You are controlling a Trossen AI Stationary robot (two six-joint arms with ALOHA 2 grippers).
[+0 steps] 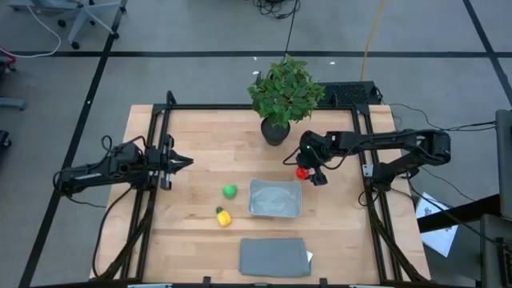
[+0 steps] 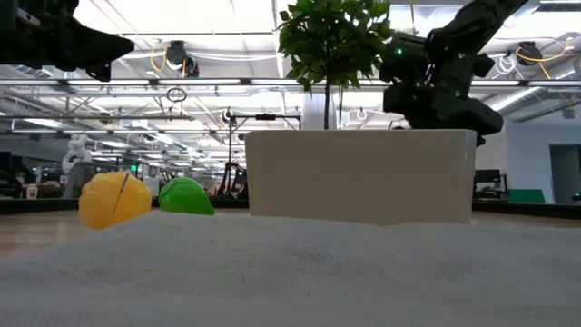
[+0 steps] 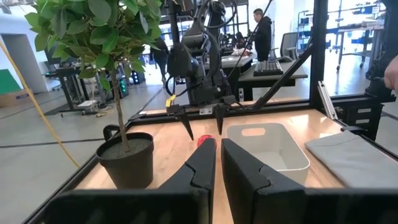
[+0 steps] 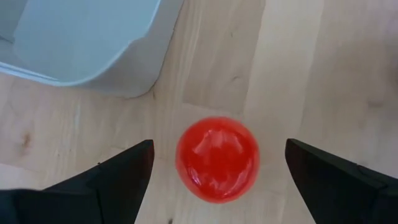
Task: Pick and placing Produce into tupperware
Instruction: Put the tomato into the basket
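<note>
Between the right gripper's point(image 4: 214, 171) 2 spread fingers, the red produce point(image 4: 217, 158) is sitting low centre, not yet grasped; the tupperware point(image 4: 81, 40) is lying upper left. Centre it before closing. Left gripper point(image 1: 178, 162) is waiting nearly closed, holding nothing.

Glossy red produce point(image 4: 217, 158) (plastic-looking) on smooth wooden table point(image 4: 298, 68)

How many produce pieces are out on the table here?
3: red piece under the open right gripper, beside the tupperware; green piece and yellow piece left of it.
</note>
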